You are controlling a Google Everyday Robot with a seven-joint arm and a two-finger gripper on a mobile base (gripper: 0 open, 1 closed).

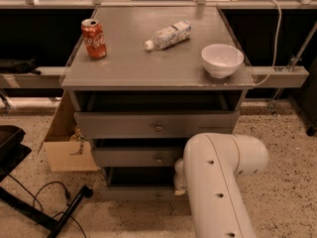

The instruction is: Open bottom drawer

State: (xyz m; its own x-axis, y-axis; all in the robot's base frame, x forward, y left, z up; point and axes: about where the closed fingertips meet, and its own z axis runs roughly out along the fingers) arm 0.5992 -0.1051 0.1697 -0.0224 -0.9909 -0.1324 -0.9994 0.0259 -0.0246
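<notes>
Bottom drawer (133,193): flat gray front, narrowest-looking of three. Gripper (179,185) at its right end, mostly behind the arm (218,182); grip cannot be told.

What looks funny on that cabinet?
The bottle lies on its side on the cabinet top, beside an upright can. The bowl sits close to the edge. The gripper is mostly hidden behind the arm by the bottom drawer.

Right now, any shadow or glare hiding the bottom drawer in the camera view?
Camera view: lit from above, cabinet top evenly bright, no hard glare; the gaps above the drawers are deep shadow; the bottom drawer is dim, one end blocked by the white arm; the gripper is mostly hidden behind that arm, by the lower drawers.
</notes>
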